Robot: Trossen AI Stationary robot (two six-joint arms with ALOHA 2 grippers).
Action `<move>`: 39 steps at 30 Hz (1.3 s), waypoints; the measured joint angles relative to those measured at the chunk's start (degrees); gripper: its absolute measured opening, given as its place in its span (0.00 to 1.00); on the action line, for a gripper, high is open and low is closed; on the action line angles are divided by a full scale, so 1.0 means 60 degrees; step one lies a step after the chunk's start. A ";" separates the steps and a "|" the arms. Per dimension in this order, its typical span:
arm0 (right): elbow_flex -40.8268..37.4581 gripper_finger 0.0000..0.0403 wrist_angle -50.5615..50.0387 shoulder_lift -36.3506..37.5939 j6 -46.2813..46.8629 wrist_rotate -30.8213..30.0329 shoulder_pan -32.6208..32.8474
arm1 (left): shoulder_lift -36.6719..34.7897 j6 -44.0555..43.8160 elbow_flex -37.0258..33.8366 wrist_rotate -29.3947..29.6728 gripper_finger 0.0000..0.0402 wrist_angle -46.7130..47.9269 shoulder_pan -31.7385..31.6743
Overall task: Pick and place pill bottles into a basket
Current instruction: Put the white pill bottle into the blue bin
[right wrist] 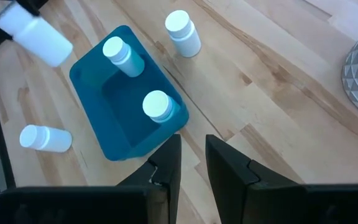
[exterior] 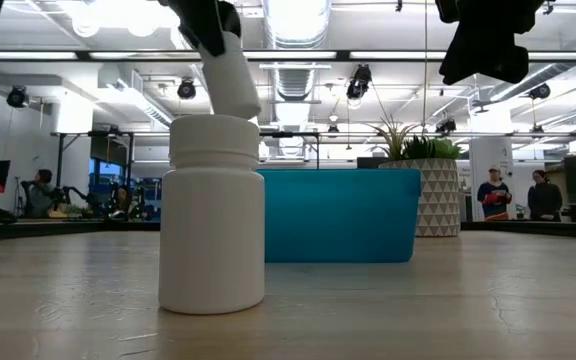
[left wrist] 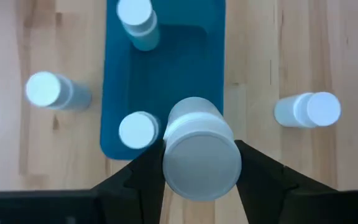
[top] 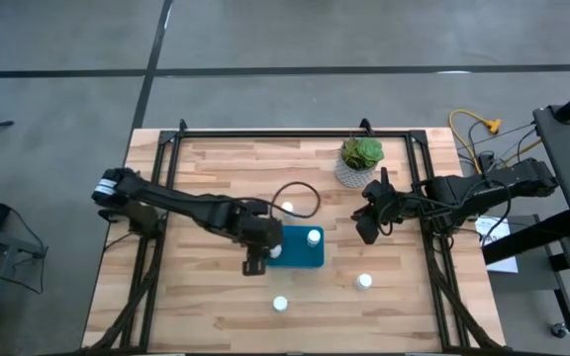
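The teal basket [top: 300, 249] stands mid-table and also shows in the left wrist view [left wrist: 166, 74]. Two white pill bottles stand in it [left wrist: 137, 20] [left wrist: 138, 130]. Others stand on the wood: one beyond the basket [top: 287, 208], one near right [top: 364, 282], one near the front edge [top: 280, 304]. My left gripper [top: 255, 259] is above the basket's left end, shut on one more bottle [left wrist: 199, 152]. My right gripper [top: 369, 222] hangs right of the basket with a narrow gap between its fingers [right wrist: 192, 155], holding nothing. My left gripper pinches the bottle's sides at its cap end [left wrist: 201, 165] between its two fingers [left wrist: 143, 177]. The fingers point down and lie along the bottle. The bottle is lifted clear and its bottom end sticks out below the fingers, tilted [exterior: 233, 80].
A white patterned pot with a green plant [top: 359, 160] stands at the table's far right, close behind my right gripper. A black cable [top: 300, 193] loops over the wood beyond the basket. Bare wood lies at the near left.
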State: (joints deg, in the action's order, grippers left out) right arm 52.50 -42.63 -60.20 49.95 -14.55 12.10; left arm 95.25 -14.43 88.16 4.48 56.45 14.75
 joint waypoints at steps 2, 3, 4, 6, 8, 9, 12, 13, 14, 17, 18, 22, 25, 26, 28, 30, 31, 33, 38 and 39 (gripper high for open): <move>-0.0001 0.17 0.0000 0.0000 -0.0006 0.0000 0.0000 | 0.0288 0.0370 0.0153 -0.0118 0.37 0.0001 -0.0031; -0.0001 0.17 0.0004 0.0000 -0.0010 0.0000 0.0000 | 0.0415 0.0597 0.0193 -0.0118 0.37 -0.0018 -0.0035; -0.0001 0.17 0.0001 0.0000 -0.0010 0.0000 0.0000 | 0.0553 0.0886 0.0215 -0.0140 0.37 -0.0015 -0.0045; 0.0001 0.17 0.0004 0.0000 -0.0018 0.0000 0.0000 | 0.0785 0.1428 0.0223 -0.0151 0.37 -0.0025 -0.0049; -0.0001 0.17 0.0004 0.0000 -0.0030 0.0000 0.0000 | 0.0990 0.1921 0.0215 -0.0159 0.37 -0.0024 -0.0075; -0.0001 0.17 0.0005 0.0000 -0.0044 0.0000 0.0000 | 0.1064 0.2234 0.0208 -0.0155 0.37 -0.0029 -0.0079; -0.0001 0.17 0.0011 0.0000 -0.0071 0.0000 0.0000 | 0.1229 0.3171 0.0198 -0.0101 0.37 -0.0200 -0.0099; -0.0001 0.17 0.0018 0.0000 -0.0072 0.0000 0.0000 | 0.1248 0.3404 0.0198 -0.0068 0.37 -0.0264 -0.0111; -0.0001 0.17 0.0022 0.0000 -0.0072 0.0000 0.0000 | 0.1248 0.3598 0.0194 -0.0050 0.37 -0.0358 -0.0136; 0.0000 0.17 0.0023 0.0000 -0.0072 0.0000 0.0000 | 0.1248 0.4246 0.0194 0.0051 0.37 -0.0442 -0.0159; 0.0001 0.17 0.0025 0.0000 -0.0072 -0.0002 0.0000 | 0.1248 0.4439 0.0191 0.0062 0.37 -0.0431 -0.0159; 0.0000 0.17 0.0023 0.0000 -0.0077 -0.0004 0.0000 | 0.1248 0.4988 0.0100 0.0064 0.37 -0.0431 -0.0206; 0.0002 0.17 0.0022 0.0000 -0.0082 -0.0007 0.0000 | 0.1255 0.5071 0.0015 0.0064 0.37 -0.0562 -0.0277; 0.0000 0.17 0.0022 0.0000 -0.0106 -0.0032 0.0000 | 0.1255 0.5104 -0.0019 0.0067 0.37 -0.0678 -0.0313; 0.0002 0.17 0.0022 0.0000 -0.0112 -0.0078 0.0000 | 0.1255 0.5281 -0.0066 0.0079 0.37 -0.0764 -0.0348; 0.0001 0.17 0.0022 0.0000 -0.0114 -0.0088 0.0000 | 0.1255 0.5399 -0.0072 0.0096 0.37 -0.0875 -0.0383; -0.0001 0.17 0.0022 0.0000 -0.0116 -0.0092 0.0000 | 0.1255 0.5496 -0.0072 0.0093 0.37 -0.0903 -0.0381; -0.0001 0.17 0.0022 0.0000 -0.0149 -0.0098 0.0000 | 0.1255 0.5722 -0.0072 0.0094 0.37 -0.0847 -0.0381; 0.0000 0.17 0.0022 0.0000 -0.0179 -0.0102 0.0000 | 0.1389 0.6227 -0.0072 0.0044 0.37 -0.0816 -0.0388; -0.0001 0.17 0.0020 0.0000 -0.0181 -0.0102 0.0000 | 0.1464 0.6269 -0.0072 -0.0010 0.37 -0.0806 -0.0392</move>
State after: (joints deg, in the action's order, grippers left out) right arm 52.49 -42.51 -60.20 48.86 -15.16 12.10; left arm 104.04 23.18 87.72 4.42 51.61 12.40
